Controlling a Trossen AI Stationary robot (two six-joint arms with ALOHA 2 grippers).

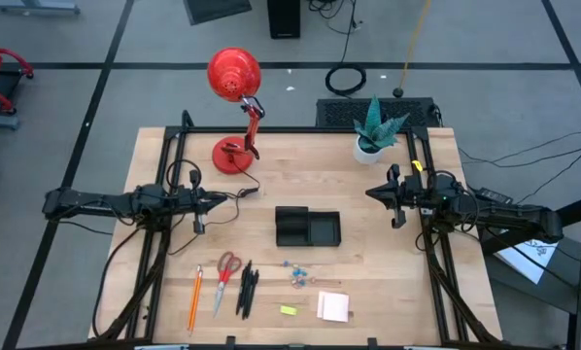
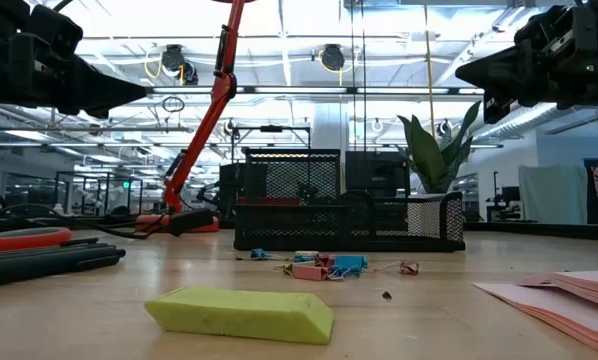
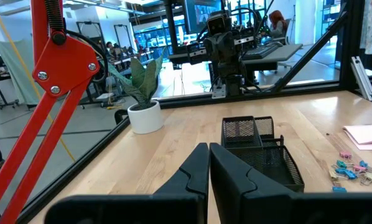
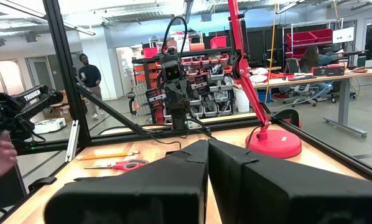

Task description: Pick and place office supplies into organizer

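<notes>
Organizer (image 1: 307, 227) sat mid-table (image 1: 388, 282), a low black mesh tray, and I saw nothing in the compartments I could see into. The supplies lay in a row on the near side of it: orange pencil (image 1: 194, 298), red-handled scissors (image 1: 225, 276), black pens (image 1: 246, 288), small clips (image 1: 297, 272), a yellow-green eraser (image 1: 289, 310) and a pale sticky-note pad (image 1: 332, 306). My left hand (image 1: 234, 197) hung above the table left of the organizer, fingers pressed together on nothing. My right hand (image 1: 372, 191) hung opposite, likewise closed and empty, both pointing inward.
</notes>
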